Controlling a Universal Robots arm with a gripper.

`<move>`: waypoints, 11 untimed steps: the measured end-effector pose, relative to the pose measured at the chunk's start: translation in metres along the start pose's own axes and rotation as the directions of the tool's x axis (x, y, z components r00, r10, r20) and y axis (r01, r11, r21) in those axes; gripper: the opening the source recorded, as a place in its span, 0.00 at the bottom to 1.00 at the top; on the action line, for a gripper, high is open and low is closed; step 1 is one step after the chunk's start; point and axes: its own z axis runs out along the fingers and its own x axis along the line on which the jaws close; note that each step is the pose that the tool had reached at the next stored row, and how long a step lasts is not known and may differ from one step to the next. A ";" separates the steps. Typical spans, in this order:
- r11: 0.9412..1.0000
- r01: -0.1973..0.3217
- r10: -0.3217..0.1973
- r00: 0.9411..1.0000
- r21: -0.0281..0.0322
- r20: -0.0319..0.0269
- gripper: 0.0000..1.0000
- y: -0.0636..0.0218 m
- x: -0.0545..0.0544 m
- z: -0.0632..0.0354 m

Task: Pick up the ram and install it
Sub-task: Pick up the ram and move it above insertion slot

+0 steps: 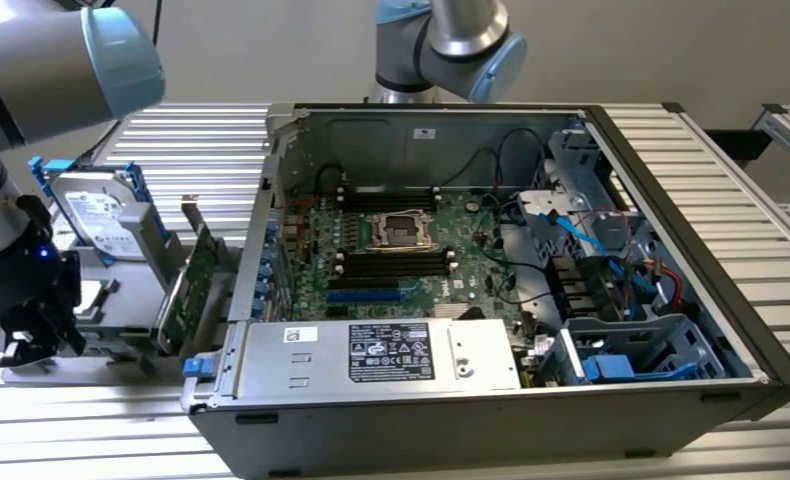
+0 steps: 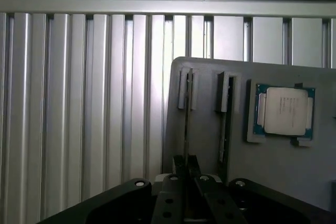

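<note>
Computer case: one. Hard drive: one. Expansion card: one. Processor: one. Ram: two sticks.

ram: edge-on, so its chips are out of sight; the end nearest the hand is hidden between the closed fingers
hand's body: cut off by the wrist view's edge
neighbouring slot: just beside the hand's grip, too dark to tell what fills it
holder: the side past the processor, away from the hand, is cut off
processor print: too small to read
arm: above the hand, runs out past the exterior view's left edge
</note>
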 end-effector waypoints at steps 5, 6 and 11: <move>1.000 0.000 0.000 1.000 0.000 0.000 0.14 0.0003 0.000 -0.0228; 1.000 0.000 0.000 1.000 0.000 0.000 0.14 -0.0006 0.000 -0.0274; 1.000 0.001 -0.001 1.000 -0.002 0.000 0.14 -0.0120 0.000 -0.0512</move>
